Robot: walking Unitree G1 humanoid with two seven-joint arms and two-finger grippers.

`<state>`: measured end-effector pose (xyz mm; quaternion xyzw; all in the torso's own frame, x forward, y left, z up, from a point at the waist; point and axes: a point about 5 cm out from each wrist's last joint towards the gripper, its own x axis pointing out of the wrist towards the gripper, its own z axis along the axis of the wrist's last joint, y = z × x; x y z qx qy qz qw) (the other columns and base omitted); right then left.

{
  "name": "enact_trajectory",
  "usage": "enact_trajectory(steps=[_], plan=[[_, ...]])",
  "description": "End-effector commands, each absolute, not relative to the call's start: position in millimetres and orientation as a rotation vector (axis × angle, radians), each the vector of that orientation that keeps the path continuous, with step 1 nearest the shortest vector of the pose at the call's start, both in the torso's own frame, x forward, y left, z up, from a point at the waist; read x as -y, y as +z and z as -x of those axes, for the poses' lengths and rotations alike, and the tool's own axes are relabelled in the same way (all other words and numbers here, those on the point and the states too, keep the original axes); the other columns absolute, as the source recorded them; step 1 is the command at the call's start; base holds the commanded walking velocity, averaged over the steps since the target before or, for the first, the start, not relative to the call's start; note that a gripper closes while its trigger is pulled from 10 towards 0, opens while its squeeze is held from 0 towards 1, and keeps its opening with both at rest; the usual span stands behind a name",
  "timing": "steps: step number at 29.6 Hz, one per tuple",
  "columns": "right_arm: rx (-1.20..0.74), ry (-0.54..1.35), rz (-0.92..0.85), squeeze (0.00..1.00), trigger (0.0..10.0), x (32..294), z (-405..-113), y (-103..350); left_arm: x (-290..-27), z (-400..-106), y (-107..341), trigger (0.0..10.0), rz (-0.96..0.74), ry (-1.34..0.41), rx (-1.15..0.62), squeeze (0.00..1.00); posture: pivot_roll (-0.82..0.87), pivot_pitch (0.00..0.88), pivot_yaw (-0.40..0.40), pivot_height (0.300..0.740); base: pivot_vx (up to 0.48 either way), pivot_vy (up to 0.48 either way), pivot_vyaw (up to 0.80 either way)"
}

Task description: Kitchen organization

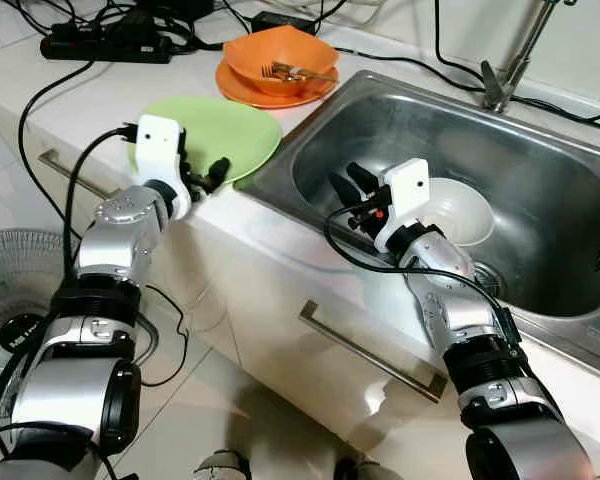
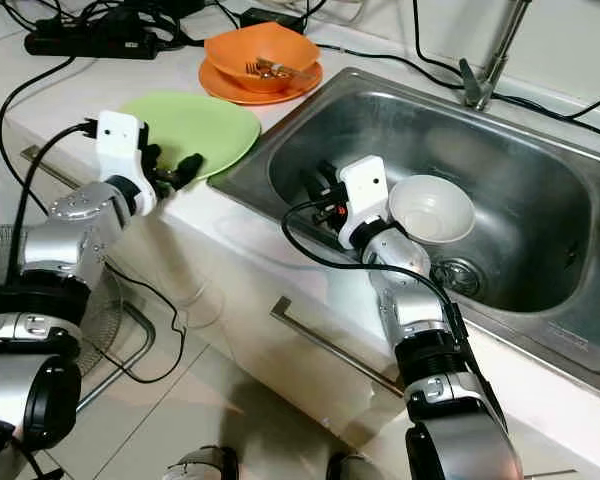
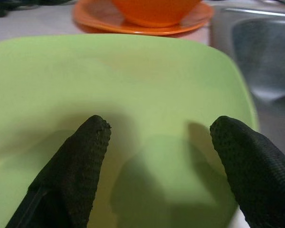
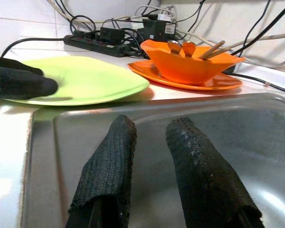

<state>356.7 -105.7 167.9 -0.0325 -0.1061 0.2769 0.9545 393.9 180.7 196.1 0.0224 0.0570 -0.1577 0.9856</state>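
- We see our left tool [image 1: 205, 175] with fingers apart, poised over the near edge of the green plate [image 1: 225, 130] on the surface [image 1: 70, 110].
- Our right tool [image 1: 348, 185] hangs inside the sink [image 1: 540, 170], fingers slightly apart, gripping nothing; the white bowl [image 1: 460, 210] lies just beside its wrist.
- Beyond both tools, the orange bowl [image 1: 280, 55] with cutlery sits on an orange plate [image 1: 242, 88].

White counter [image 1: 270, 255] with steel sink [image 1: 540, 290], handled drawer [image 1: 372, 352], tiled floor [image 1: 210, 400], floor fan [image 1: 10, 290].
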Motion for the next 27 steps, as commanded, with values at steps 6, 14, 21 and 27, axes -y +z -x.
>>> enact_trajectory(steps=[6, 14, 21, 27], plan=[[0.226, 0.55, 0.077, 0.0, 10.0, 110.4, -355.7, 170.3, -156.0, -394.5, 192.8, 10.0, -0.011, -0.433, -0.149, 0.0, 0.07, 0.089, 0.01, 0.74, 0.0, 0.0, 0.0], [0.226, 0.552, 0.075, 0.0, 10.0, 109.5, -354.7, 169.4, -138.3, -395.2, 199.8, 10.0, 0.021, -0.491, -0.117, 0.0, 0.07, 0.08, 0.012, 0.74, 0.0, 0.0, 0.0], [0.22, 0.552, 0.076, 0.0, 10.0, 109.0, -354.3, 167.3, -138.0, -393.1, 224.0, 10.0, 0.026, -0.464, 0.009, 0.0, 0.07, 0.079, 0.01, 0.74, 0.0, 0.0, 0.0], [0.216, 0.551, 0.074, 0.0, 10.0, 108.8, -354.3, 166.8, -170.9, -388.4, 248.8, 10.0, 0.033, -0.296, 0.136, 0.0, 0.09, 0.089, 0.005, 0.74, 0.0, 0.0, 0.0]])
